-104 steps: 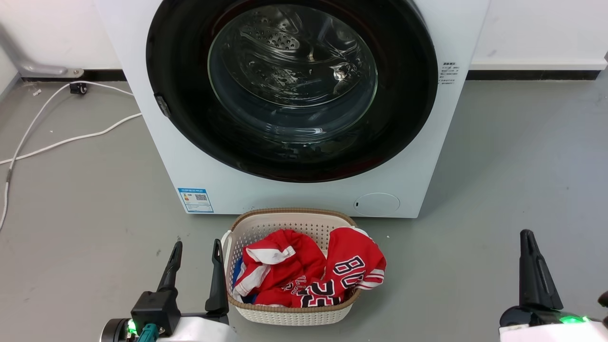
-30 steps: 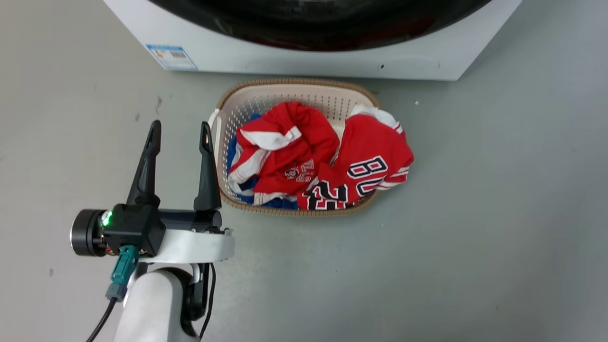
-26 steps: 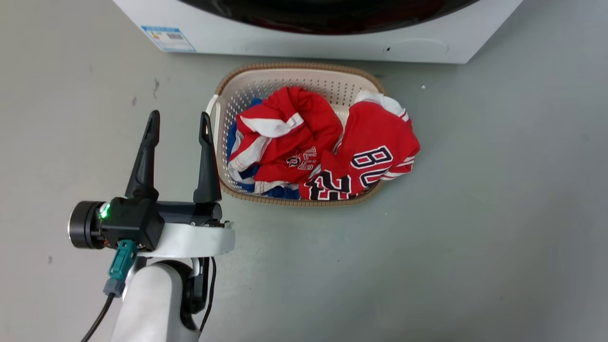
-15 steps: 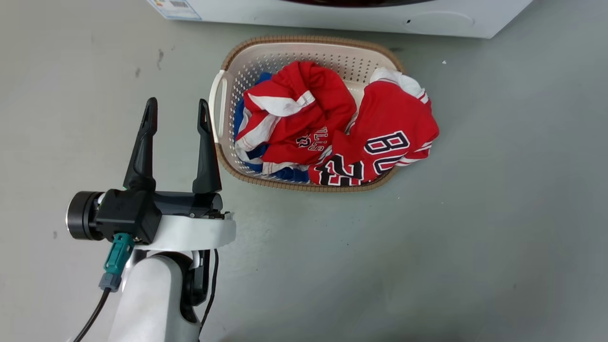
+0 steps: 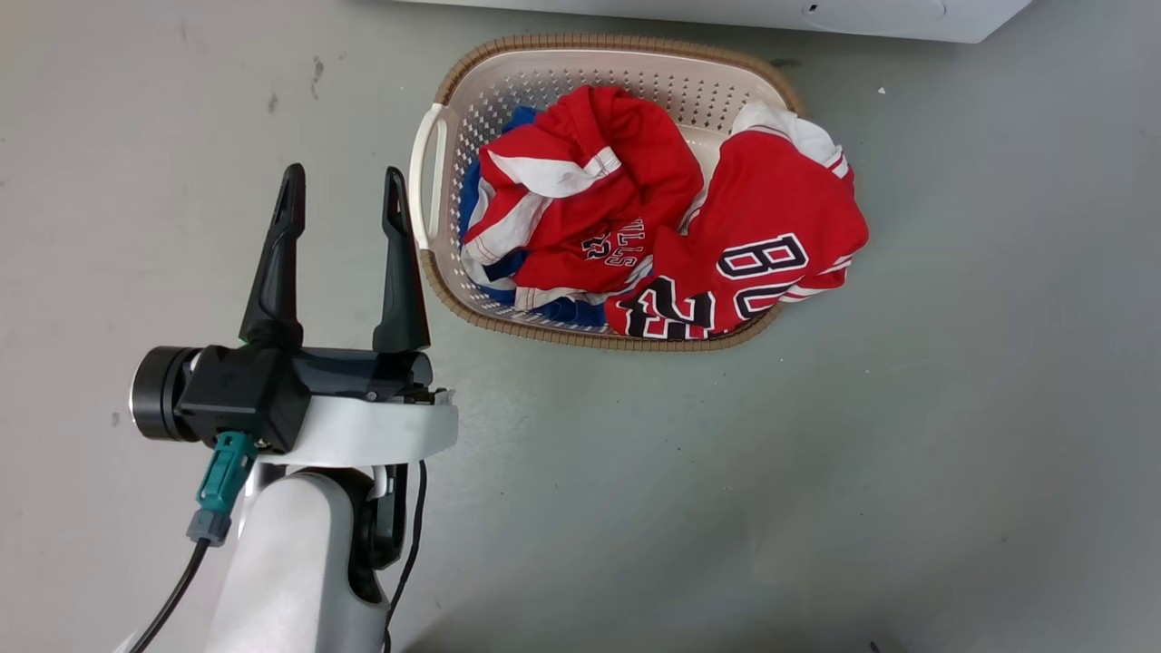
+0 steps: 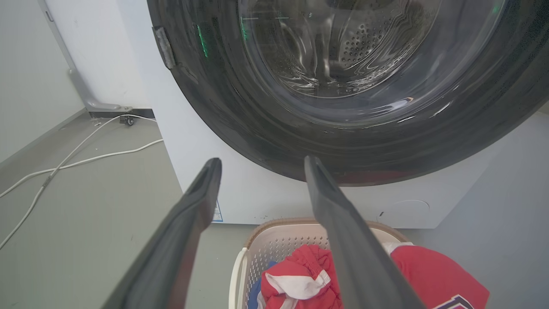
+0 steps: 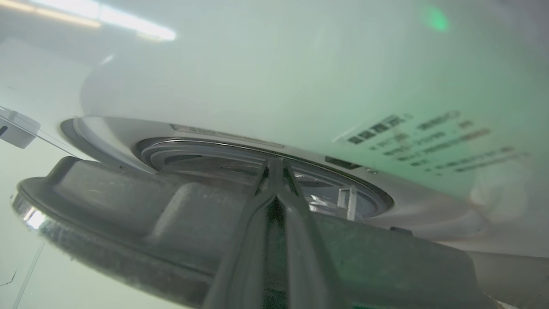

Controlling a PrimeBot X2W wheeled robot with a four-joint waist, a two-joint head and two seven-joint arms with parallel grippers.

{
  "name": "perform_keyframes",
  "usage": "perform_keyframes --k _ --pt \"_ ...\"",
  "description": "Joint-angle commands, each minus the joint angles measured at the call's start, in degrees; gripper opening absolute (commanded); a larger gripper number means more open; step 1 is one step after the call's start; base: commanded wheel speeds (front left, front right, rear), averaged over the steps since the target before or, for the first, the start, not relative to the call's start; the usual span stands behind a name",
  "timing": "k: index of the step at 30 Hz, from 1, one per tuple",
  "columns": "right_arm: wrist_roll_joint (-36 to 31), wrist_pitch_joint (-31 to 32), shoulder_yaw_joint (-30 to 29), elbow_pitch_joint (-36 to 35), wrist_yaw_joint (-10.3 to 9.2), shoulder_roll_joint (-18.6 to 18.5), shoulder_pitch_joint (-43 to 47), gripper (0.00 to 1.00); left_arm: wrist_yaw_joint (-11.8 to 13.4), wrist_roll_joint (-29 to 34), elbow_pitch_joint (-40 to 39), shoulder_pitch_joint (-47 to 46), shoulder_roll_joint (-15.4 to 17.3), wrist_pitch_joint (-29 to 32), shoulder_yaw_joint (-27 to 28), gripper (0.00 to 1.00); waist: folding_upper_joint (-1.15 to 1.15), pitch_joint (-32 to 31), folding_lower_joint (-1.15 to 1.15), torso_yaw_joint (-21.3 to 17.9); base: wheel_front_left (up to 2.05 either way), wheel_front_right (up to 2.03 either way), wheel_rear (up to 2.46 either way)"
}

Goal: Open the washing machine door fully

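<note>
Beyond left hand (image 6: pixel 262 159), the door (image 6: pixel 214 86)

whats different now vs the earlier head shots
The head camera tipped down, so the washing machine slid up that view. The right gripper went from low right to the edge of the washing machine door, shut; the door is now ajar. The left gripper stays open and empty; the basket of jerseys is unmoved.

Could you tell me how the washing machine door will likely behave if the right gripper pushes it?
The washing machine door would probably swing as one rigid piece, since it stands ajar from the washing machine. Its glossy face looks slippery, so the shut right gripper might slide off.
</note>
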Motion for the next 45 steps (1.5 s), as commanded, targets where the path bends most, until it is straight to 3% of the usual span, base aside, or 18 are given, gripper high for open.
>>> perform_keyframes --k 1,15,45 --pt "-0.2 0.9 1.1 0.3 0.0 0.9 -0.2 0.0 0.1 -0.3 -0.1 -0.7 0.0 -0.2 -0.1 1.0 0.0 0.1 -0.01 0.1 0.0 0.0 0.0" --pt "0.5 5.7 3.7 -4.3 0.01 1.9 8.2 0.0 -0.1 0.0 0.8 0.8 0.0 -0.2 1.2 1.0 0.0 -3.7 -0.01 -1.7 0.0 0.0 0.0" --pt "4.5 11.0 11.2 -29.4 0.07 7.6 42.2 0.0 0.3 -0.8 2.8 7.9 0.0 -0.2 1.3 1.0 0.0 -17.3 -0.01 -2.3 0.0 0.0 0.0"
